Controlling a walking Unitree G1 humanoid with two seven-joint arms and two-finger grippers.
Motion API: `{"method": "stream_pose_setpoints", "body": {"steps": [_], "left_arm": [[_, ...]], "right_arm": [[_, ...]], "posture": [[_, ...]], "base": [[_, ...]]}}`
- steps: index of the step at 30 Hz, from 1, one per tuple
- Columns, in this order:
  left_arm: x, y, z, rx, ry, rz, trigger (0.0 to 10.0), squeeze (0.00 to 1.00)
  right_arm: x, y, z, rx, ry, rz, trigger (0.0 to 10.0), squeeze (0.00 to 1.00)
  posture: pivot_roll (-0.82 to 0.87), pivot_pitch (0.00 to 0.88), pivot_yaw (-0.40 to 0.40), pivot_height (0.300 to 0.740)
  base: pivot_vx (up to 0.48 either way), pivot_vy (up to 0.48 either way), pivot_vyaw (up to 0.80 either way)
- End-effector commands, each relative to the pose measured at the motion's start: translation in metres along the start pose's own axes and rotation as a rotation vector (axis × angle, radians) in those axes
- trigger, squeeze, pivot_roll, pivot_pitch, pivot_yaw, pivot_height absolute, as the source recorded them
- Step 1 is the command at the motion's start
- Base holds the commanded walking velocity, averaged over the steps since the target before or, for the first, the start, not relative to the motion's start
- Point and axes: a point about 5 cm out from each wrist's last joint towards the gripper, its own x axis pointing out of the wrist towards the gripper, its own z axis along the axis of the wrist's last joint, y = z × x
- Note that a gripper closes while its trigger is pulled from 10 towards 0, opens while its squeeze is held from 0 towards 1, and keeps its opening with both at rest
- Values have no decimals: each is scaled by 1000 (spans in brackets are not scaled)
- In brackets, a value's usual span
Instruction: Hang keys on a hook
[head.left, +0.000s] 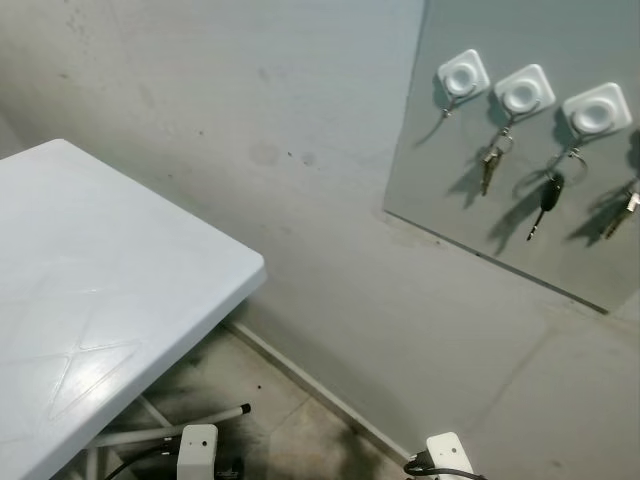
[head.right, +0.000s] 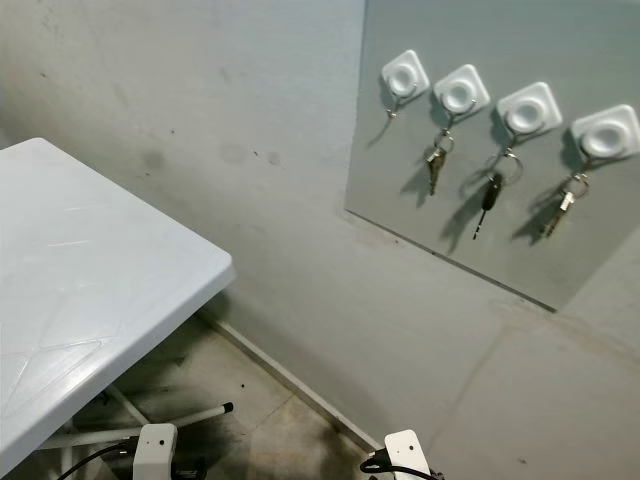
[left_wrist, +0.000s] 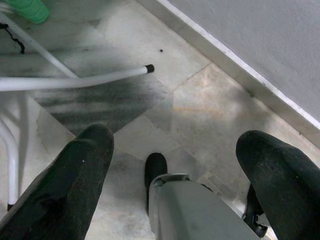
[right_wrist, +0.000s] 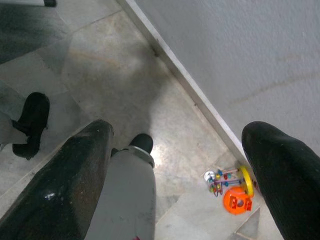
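No legible txt or nos. anywhere, as far as visible.

4 hooks (head.right: 458, 94), 3 key sets (head.right: 434, 165), 1 table (head.right: 80, 290)

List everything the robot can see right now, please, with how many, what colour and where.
hooks: four, white, in a row on the grey wall panel
key sets: three, hanging from all hooks but the leftmost
table: one, white, on the robot's left
toy: one, orange and yellow, on the floor by the wall
green thing: one, on the floor past the table legs
left gripper: open, hanging over the floor
right gripper: open, hanging over the floor
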Motion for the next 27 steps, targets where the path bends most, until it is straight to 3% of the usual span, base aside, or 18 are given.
{"method": "stream_pose_setpoints", "body": {"steps": [1, 27], "left_arm": [[0, 1, 0, -1, -3, 11, 10000, 0], [0, 6, 3, 13, -12, 24, 10000, 0]], "right_arm": [[0, 0, 3, 0, -14, 5, 10000, 0], [2, -2, 10, -23, -32, 9, 10000, 0]], "posture": [[-75, 0, -14, 740], [-64, 0, -20, 740]], "base": [[0, 0, 800], [0, 0, 800]]}}
